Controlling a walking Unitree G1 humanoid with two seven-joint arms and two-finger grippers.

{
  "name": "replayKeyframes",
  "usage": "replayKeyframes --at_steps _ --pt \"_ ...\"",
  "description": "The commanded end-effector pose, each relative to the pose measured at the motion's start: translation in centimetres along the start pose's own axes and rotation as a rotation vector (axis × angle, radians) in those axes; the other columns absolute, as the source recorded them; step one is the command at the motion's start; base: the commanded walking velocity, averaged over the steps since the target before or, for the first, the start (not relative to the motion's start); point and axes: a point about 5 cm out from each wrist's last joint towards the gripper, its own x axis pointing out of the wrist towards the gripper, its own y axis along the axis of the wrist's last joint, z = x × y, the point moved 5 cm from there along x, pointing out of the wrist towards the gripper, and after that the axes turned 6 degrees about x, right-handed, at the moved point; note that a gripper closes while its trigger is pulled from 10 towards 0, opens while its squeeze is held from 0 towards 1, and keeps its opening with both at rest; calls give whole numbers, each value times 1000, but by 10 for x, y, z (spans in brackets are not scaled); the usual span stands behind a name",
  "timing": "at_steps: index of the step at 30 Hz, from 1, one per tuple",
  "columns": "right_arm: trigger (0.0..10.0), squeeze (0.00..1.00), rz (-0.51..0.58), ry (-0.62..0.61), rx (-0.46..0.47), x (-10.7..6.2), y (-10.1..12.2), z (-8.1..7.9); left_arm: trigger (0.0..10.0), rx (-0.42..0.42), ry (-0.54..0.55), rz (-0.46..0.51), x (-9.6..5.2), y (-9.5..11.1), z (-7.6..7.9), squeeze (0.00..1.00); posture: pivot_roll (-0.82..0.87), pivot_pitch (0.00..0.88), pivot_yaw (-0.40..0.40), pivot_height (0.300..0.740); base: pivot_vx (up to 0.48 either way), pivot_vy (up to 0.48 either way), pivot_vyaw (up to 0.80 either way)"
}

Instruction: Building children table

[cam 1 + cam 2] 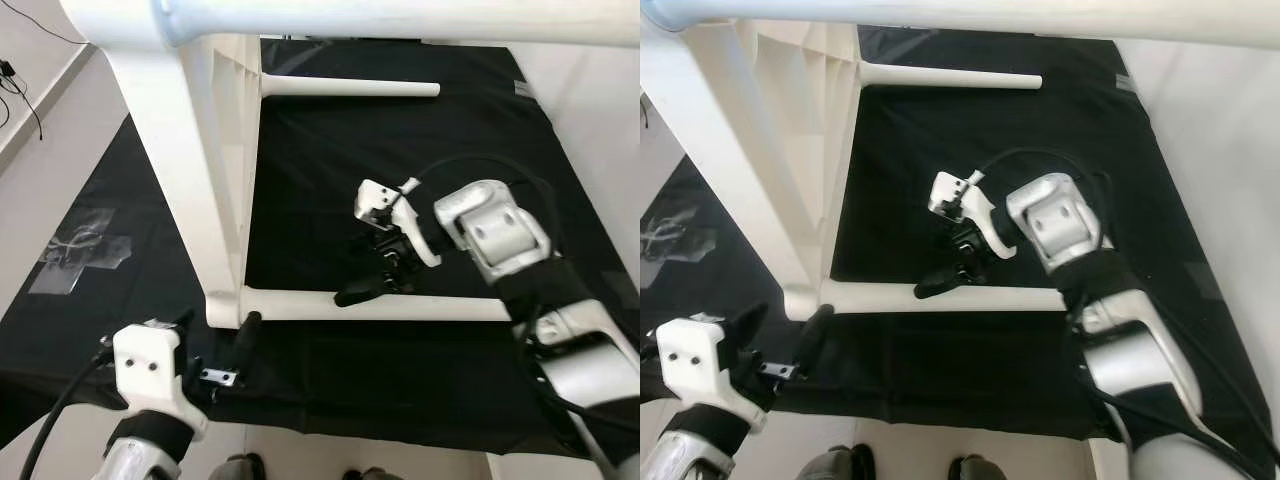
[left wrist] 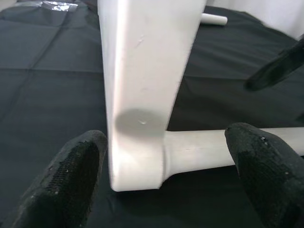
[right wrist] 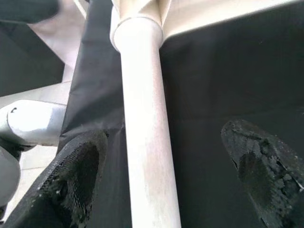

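The white table (image 1: 215, 170) is tipped on its side on the black cloth. Its near leg (image 1: 400, 305) runs crosswise, straddled by the spread right gripper (image 1: 375, 280); the left gripper (image 1: 225, 350), also spread, is lined up at the corner joint.

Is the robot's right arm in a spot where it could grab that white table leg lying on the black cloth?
Probably yes. The right gripper is open right at the near leg, a finger on each side in the wrist view, only the leg between them.
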Motion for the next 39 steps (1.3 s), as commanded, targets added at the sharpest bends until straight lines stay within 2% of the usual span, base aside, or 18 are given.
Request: replayKeyframes --at_steps 1,3,4,5,7,9,10,17,24,26,27,29,31,33,35,36,37,39 --pt "10000 0 43 19 -31 -6 6 -4 10000 19 -12 -35 -1 -8 0 0 39 142 -26 740 0 0 0" --pt "10000 0 70 -33 -37 -9 8 1 10000 36 -20 -29 2 -7 -2 0 32 128 -19 740 0 0 0" --pt "10000 0 114 -106 -50 -11 11 9 10000 49 -28 -17 5 -6 -4 0 24 118 -12 740 0 0 0" --pt "10000 0 114 -106 -50 -11 11 9 10000 49 -28 -17 5 -6 -4 0 24 118 -12 740 0 0 0" --pt "10000 0 264 -251 -106 -21 19 18 10000 88 -52 8 17 -2 -8 0 14 96 2 740 0 0 0" --pt "10000 0 292 -243 -114 -24 20 13 10000 96 -57 13 20 -2 -7 0 13 94 4 740 0 0 0" --pt "10000 0 316 -226 -129 -26 20 6 10000 103 -62 16 23 -1 -8 0 6 86 10 740 0 0 0" --pt "10000 0 344 -189 -140 -22 17 -4 10000 178 -31 19 34 -3 -15 0 -8 59 25 740 0 0 0" --pt "10000 0 371 -245 -153 -20 16 -2 10000 189 -8 33 42 -2 -19 0 -11 41 31 740 0 0 0" --pt "10000 0 362 -197 -109 -29 7 -9 10000 163 -103 24 45 -6 1 0 -21 33 40 740 0 0 0" --pt "10000 0 362 -197 -109 -29 7 -9 10000 163 -103 24 45 -6 1 0 -21 33 40 740 0 0 0" --pt "10000 0 349 -152 -67 -40 -1 -17 10000 136 -212 0 46 -13 20 0 -40 31 49 740 0 0 0" --pt "10000 0 337 -160 -65 -42 -3 -18 10000 130 -229 -7 47 -15 23 0 -40 31 49 740 0 0 0" --pt "10000 0 269 -192 -66 -56 -17 -25 10000 128 -309 -28 47 -20 34 0 -57 29 54 740 0 0 0" --pt "10000 0 261 -198 -63 -62 -20 -28 10000 127 -327 -31 48 -21 36 0 -59 30 56 740 0 0 0" --pt "10000 0 270 -209 -56 -70 -21 -32 10000 131 -336 -32 49 -22 37 0 -70 30 62 740 0 0 0" --pt "10000 0 270 -209 -56 -70 -21 -32 10000 131 -336 -32 49 -22 37 0 -70 30 62 740 0 0 0" --pt "10000 0 331 -232 -55 -84 -15 -40 10000 143 -338 -33 52 -23 35 0 -84 30 74 740 0 0 0"
